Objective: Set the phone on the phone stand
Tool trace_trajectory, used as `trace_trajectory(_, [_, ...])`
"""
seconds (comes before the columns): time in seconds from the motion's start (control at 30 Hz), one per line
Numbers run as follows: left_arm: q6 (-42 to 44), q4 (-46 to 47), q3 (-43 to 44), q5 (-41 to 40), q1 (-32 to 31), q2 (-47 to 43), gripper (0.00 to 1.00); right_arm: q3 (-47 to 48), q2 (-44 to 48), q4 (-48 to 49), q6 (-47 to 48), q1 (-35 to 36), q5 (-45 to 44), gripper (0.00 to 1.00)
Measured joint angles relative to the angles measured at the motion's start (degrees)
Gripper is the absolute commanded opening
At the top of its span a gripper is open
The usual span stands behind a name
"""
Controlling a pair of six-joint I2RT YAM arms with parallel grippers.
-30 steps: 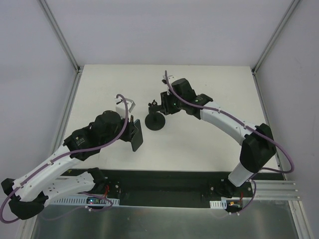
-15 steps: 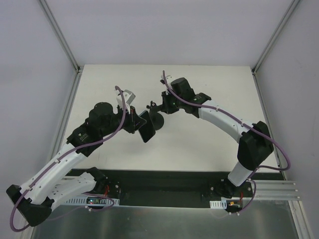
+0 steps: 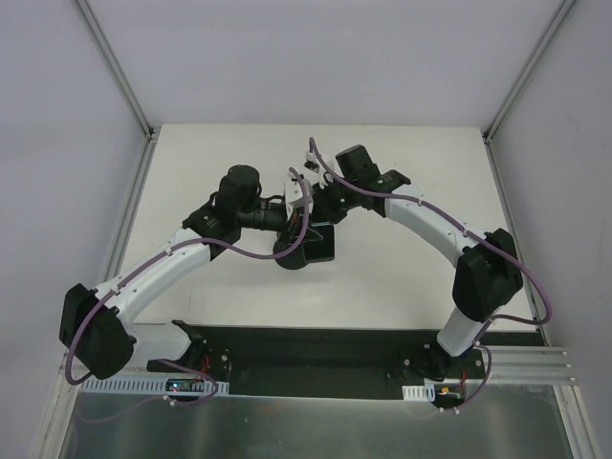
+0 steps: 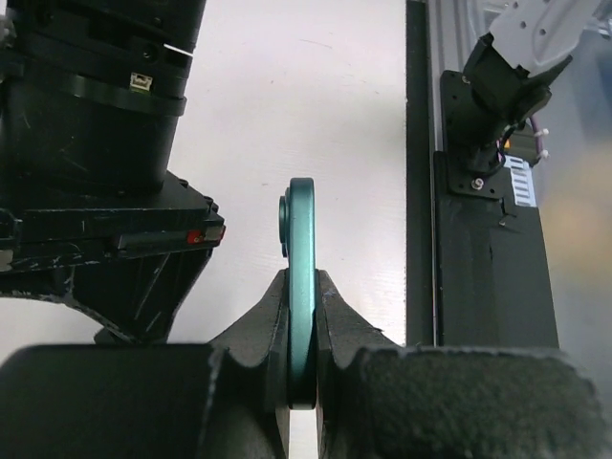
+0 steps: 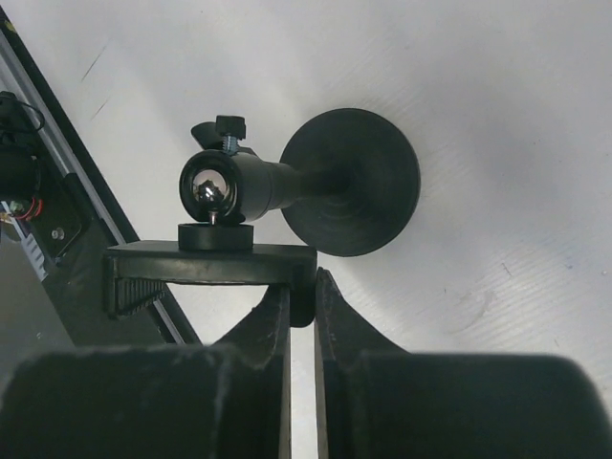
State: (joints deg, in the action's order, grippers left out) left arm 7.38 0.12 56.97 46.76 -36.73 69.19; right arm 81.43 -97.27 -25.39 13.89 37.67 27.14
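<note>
The phone [image 3: 321, 245] is a flat black slab held in my left gripper [image 3: 304, 226], lifted over the middle of the table, right above the phone stand. In the left wrist view it stands edge-on with a teal rim [image 4: 302, 249], pinched between the shut fingers of the left gripper [image 4: 302, 279]. The phone stand shows in the right wrist view with its round disc base [image 5: 352, 196], stem, and flat clamp head [image 5: 210, 263]. My right gripper [image 5: 302, 279] is shut on the end of that clamp head. From the top, the right gripper [image 3: 320, 199] sits just behind the phone, and the stand's base [image 3: 287, 256] is partly hidden.
The white table [image 3: 402, 277] is bounded by grey walls and metal corner posts. A black strip with the arm bases [image 3: 316, 359] runs along the near edge. The right arm's black wrist [image 4: 96, 143] is close beside the left gripper.
My left arm has swung right and forward with the phone, from left of the stand to over it. The right gripper has stayed on the stand's head.
</note>
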Motion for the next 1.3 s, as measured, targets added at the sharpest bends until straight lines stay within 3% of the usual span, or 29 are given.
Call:
trace_trajectory(0.43, [9.33,-3.10,15.45,15.65,5.27,16.74,0.00,2.36,-1.40,-5.14,5.27,-3.32,5.53,0.01])
trace_trajectory(1.13, [14.21,-12.83,18.14,12.61,6.10,18.69,0.00,2.80,-1.79,-4.31,6.34,-3.69,5.20,0.01])
trace_trajectory(1.3, [14.21,-16.90,22.82,16.41,7.13,22.32,0.00,2.80,-1.81,-3.80,6.64,-3.87,5.55,0.01])
